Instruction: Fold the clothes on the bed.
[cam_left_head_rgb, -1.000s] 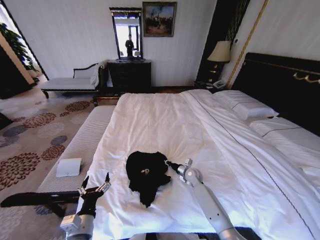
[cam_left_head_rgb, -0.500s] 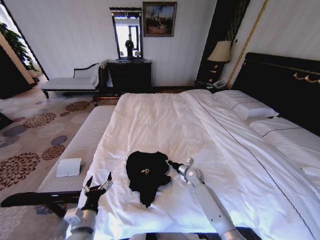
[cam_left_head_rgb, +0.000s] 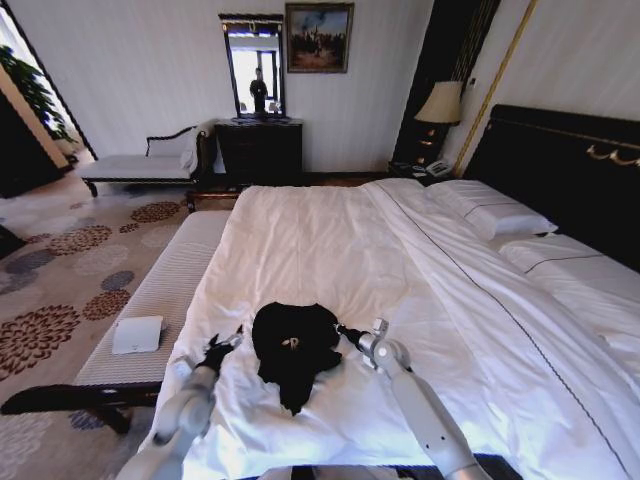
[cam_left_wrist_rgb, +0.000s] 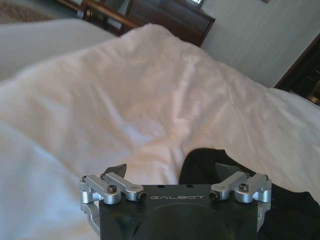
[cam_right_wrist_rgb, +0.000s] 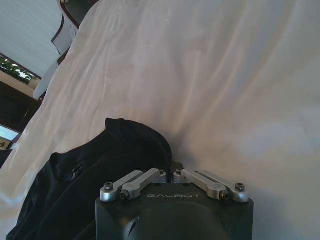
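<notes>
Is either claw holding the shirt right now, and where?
The right claw is shut on the black T-shirt's right edge; the left claw is open beside it.

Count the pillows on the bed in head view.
2 pillows: one near the headboard's far end by the lamp, one beside it, nearer the robot. More may sit beyond the picture's right edge.

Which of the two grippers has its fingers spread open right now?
The left gripper, beside the black T-shirt on the bed, is spread wide. The right gripper is pinched on the shirt's edge.
</notes>
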